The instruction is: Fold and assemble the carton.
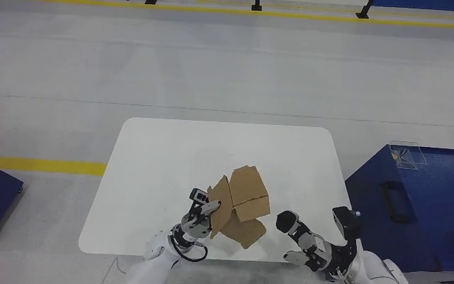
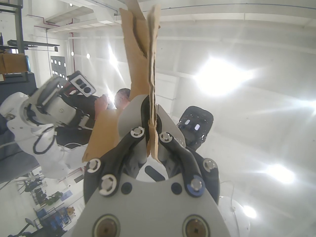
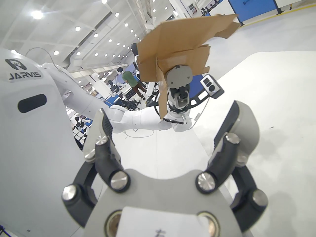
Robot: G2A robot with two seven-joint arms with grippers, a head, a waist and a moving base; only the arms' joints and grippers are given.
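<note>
The left gripper (image 2: 151, 114) is clenched on one edge of the brown corrugated cardboard carton (image 2: 139, 57) and holds it lifted above the near part of the white round-cornered table (image 1: 213, 149). The right gripper (image 3: 170, 124) hangs released beside it, apart from the carton, with nothing between its fingers. The carton's panels splay loosely and no box shape shows. I judge the task barely begun, with raising the walls and closing the flaps left to do.

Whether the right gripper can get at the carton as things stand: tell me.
Probably yes. The right gripper is open and empty, and nothing stands between it and the cardboard carton, which the left gripper holds clamped above the white table.
</note>
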